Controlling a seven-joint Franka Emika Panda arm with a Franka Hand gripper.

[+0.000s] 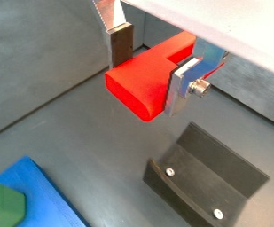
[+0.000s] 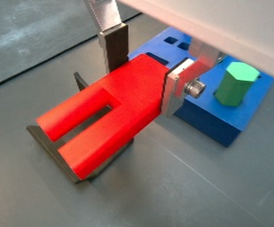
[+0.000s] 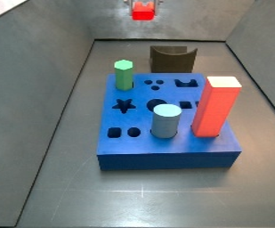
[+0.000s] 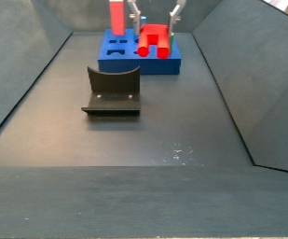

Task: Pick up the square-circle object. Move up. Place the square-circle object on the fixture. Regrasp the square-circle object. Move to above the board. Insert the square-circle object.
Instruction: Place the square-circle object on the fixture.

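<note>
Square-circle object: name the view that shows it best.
A wrist view: the square-circle object fills the frame, its forked end visible, clamped in the pincer. The other wrist picture shows its rounded end. Both side views show it small and raised.

Hand (image 1: 151, 71) raised, fingers clamped on the red peg.

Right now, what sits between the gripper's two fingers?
The red peg, clamped in the gripper; both wrist views show it, raised above the fixture.
</note>
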